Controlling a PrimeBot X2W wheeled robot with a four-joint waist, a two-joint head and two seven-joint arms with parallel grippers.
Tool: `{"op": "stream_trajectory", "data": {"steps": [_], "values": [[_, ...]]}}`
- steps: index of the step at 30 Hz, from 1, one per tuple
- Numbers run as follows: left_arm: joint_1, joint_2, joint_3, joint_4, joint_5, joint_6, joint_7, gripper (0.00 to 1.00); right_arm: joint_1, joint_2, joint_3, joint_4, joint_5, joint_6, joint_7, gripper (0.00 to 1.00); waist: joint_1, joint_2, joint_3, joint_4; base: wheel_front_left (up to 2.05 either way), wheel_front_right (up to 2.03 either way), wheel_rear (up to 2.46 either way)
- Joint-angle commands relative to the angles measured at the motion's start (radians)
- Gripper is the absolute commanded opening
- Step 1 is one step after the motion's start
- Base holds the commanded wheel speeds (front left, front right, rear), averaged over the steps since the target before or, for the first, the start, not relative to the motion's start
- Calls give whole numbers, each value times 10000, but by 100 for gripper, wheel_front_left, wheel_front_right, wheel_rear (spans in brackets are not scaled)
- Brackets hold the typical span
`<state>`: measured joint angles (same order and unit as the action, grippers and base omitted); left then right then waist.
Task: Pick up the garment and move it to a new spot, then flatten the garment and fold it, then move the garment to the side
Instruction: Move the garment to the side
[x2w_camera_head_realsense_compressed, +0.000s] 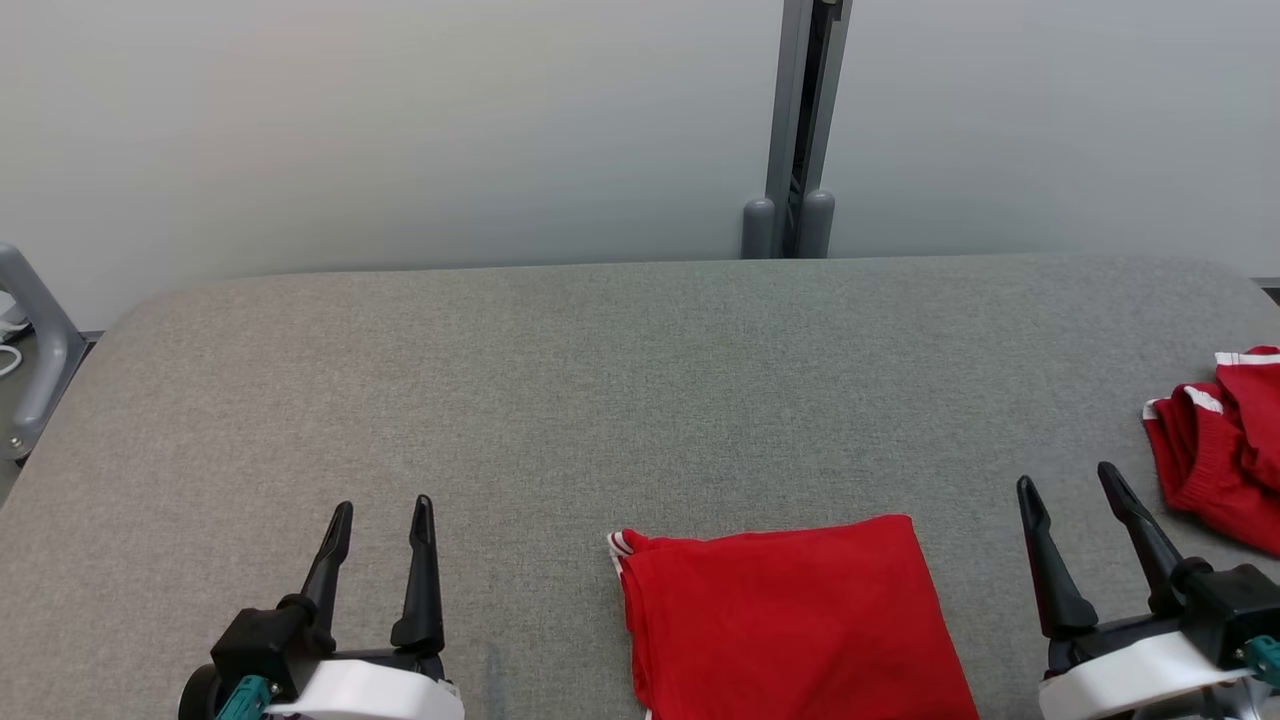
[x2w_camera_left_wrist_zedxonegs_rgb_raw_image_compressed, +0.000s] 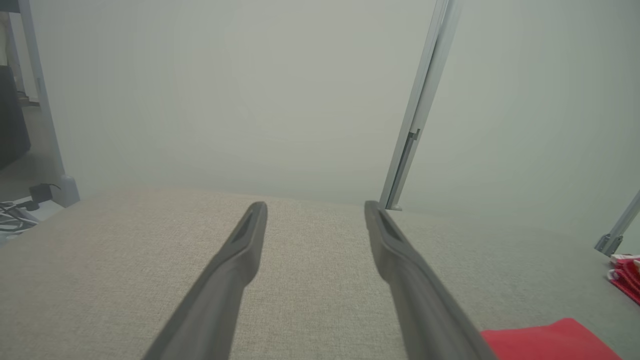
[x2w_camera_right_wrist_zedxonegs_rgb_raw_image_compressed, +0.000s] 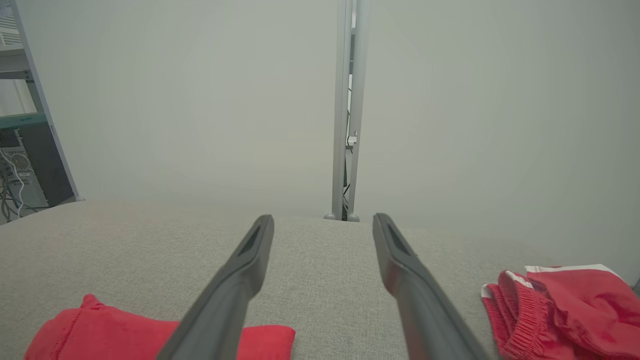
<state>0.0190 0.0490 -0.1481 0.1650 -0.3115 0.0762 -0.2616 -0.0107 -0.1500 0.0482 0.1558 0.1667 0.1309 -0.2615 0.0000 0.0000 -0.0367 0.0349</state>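
While the left fingers (x2w_camera_head_realsense_compressed: 421, 570) and right fingers (x2w_camera_head_realsense_compressed: 1046, 560) stand wide open and empty, the folded garment (x2w_camera_head_realsense_compressed: 790, 620) and a crumpled red garment (x2w_camera_head_realsense_compressed: 1225, 450) are cut off at the head view's edges.

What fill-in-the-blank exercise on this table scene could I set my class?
The folded garment on the table is ____ in colour.
The left gripper and the right gripper both stand ____, holding nothing.
The crumpled garment lies nearest the ____ gripper.
Missing words: red; open; right.
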Motion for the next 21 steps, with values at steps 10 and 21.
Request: {"op": "stream_trajectory", "data": {"steps": [10,21], "values": [[-17,45,28,82,-34,-18,-38,100,-31,-9,182,213,91,-3,-48,100,0,0,-22,16,0,0,0],[-30,45,28,120,-50,35,-36,100,-68,-68,124,377,132,-3,-50,100,0,0,-33,56,0,0,0]]}}
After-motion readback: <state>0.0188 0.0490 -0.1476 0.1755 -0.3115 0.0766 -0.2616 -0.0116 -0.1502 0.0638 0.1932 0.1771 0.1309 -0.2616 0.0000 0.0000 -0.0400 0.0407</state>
